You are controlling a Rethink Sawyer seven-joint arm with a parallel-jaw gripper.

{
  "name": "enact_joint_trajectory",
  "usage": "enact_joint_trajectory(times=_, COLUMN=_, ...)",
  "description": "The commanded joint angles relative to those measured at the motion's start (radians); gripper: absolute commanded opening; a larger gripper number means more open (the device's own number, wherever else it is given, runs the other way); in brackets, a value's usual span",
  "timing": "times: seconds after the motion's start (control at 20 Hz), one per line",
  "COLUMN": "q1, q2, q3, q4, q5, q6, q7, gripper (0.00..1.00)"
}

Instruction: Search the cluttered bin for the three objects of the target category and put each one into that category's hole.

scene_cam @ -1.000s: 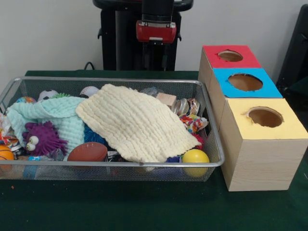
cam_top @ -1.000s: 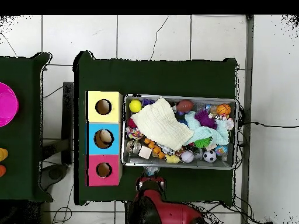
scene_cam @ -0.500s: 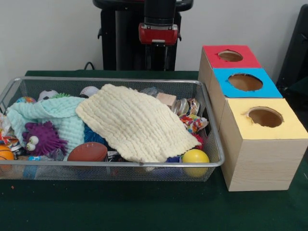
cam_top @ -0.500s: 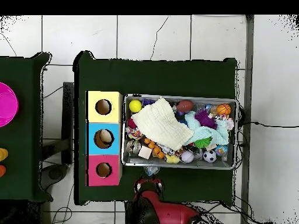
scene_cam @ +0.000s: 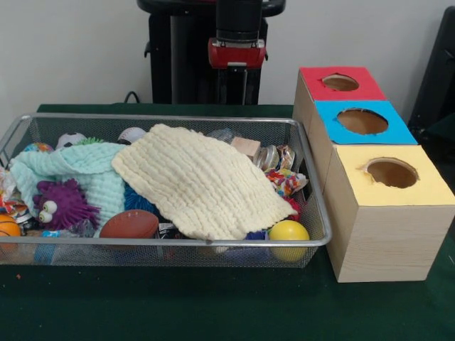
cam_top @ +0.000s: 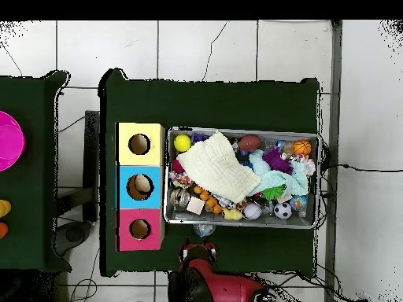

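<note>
My gripper (scene_cam: 237,79) hangs from the red and black arm behind the wire bin (scene_cam: 178,242), above the table and clear of everything in it. In the overhead view the gripper (cam_top: 198,252) sits just outside the bin's (cam_top: 318,181) long side. A cream cloth (scene_cam: 199,181) covers the middle of the bin and a mint cloth (scene_cam: 85,170) lies to its left. Around them show a purple spiky toy (scene_cam: 60,202), a brown football (scene_cam: 129,224), a yellow ball (scene_cam: 288,232), a wooden block (scene_cam: 246,147) and wrapped snacks (scene_cam: 284,181).
Three wooden boxes stand in a row beside the bin, with a red top (scene_cam: 340,83), a blue top (scene_cam: 362,121) and a yellow top (scene_cam: 391,174), each with a round hole. From overhead a pale object shows inside the blue box's hole (cam_top: 140,186).
The gripper has drifted slightly right and downward in the front view. Nothing in the bin has moved.
</note>
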Motion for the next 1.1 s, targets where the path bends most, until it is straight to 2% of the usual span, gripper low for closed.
enact_joint_trajectory(times=0.05, q1=0.017, q2=0.068, q3=0.004, q4=-0.138, q5=-0.006, q6=-0.118, q7=0.162, gripper=1.00)
enact_joint_trajectory(times=0.8, q1=0.066, q2=0.049, q3=-0.063, q4=-0.124, q5=0.027, q6=-0.242, q7=0.172, gripper=1.00)
enact_joint_trajectory(times=1.1, q1=0.074, q2=0.064, q3=-0.077, q4=-0.126, q5=0.032, q6=-0.286, q7=0.181, gripper=1.00)
